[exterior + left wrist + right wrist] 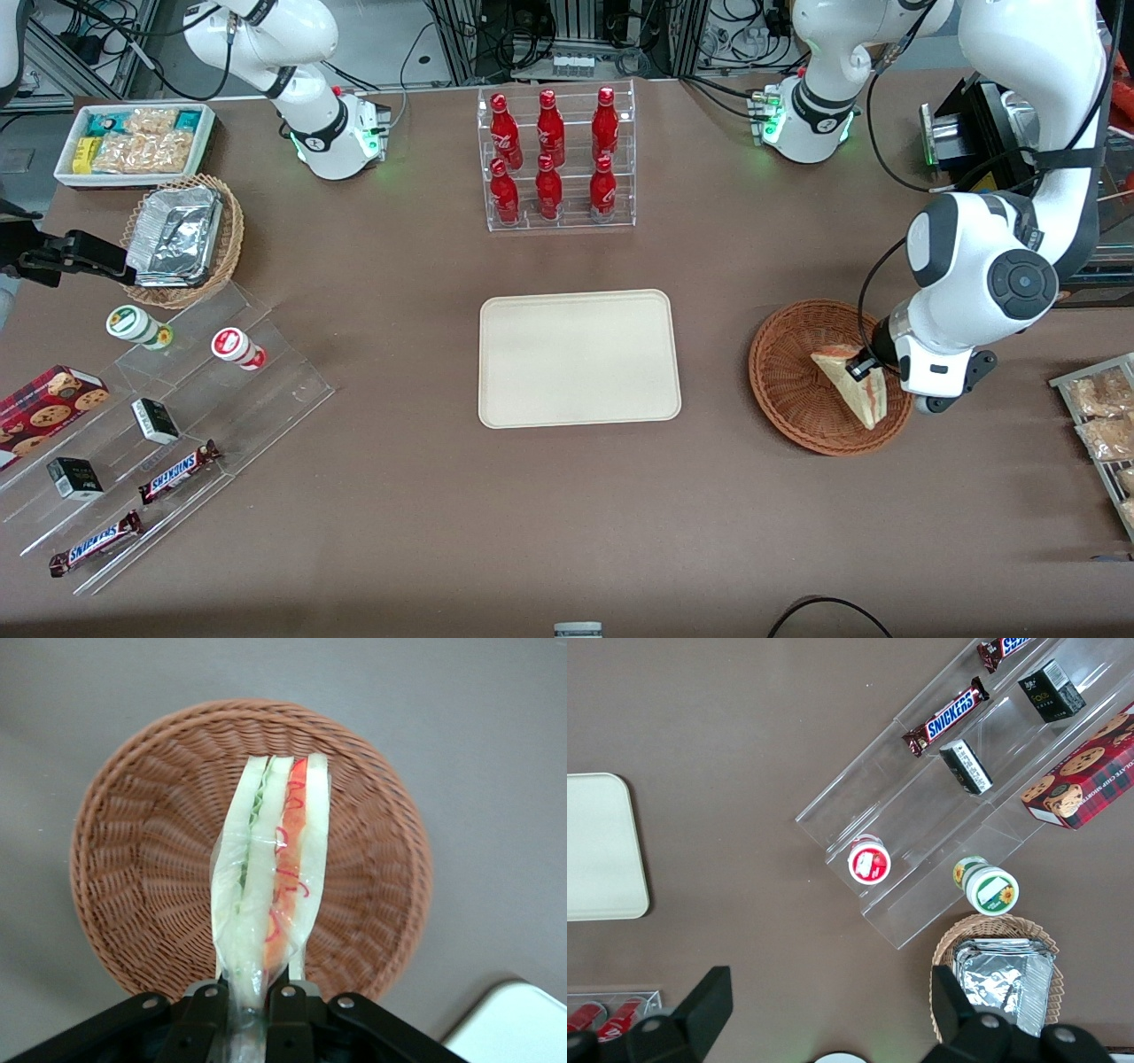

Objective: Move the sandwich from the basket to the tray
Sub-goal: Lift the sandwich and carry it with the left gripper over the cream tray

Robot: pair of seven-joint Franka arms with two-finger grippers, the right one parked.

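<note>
Left arm's gripper (864, 368) sits over the basket (788, 390), at the side toward the working arm's end of the desk (567, 514). Fingers (205, 1014) pinch the sandwich (852, 385) at one end; wrist view shows both pads pressed against the wrapped bread, one each side, clear wrap bunched between them. Sandwich (270, 873) stands on edge in the grip, cut edge facing the wrist camera: green layer in one half, red layer in the other, pale bread between and outside. In front view it is a pale triangular wedge over the basket interior, red edge toward the arm. Cannot tell if its lower end touches the wicker or hangs just above it. Basket (133, 868) is round, reddish-brown, shallow, nothing else inside. Corner of the tray (514, 1028) shows in wrist view, apart from the basket rim.

Tray (580, 359) lies flat mid-desk, cream, bare, well apart from the basket, toward the parked arm's end from it. Clear rack of red bottles (554, 155) stands farther from the front camera than the tray. Toward the parked arm's end: tan wicker basket with foil containers (177, 235), white bin of snack packets (133, 142), clear stepped display (177, 434) with chocolate bars, small dark boxes, two round tubs, and a cookie box (44, 408) beside it. Bagged snacks on a rack (1103, 425) at the working arm's end.
</note>
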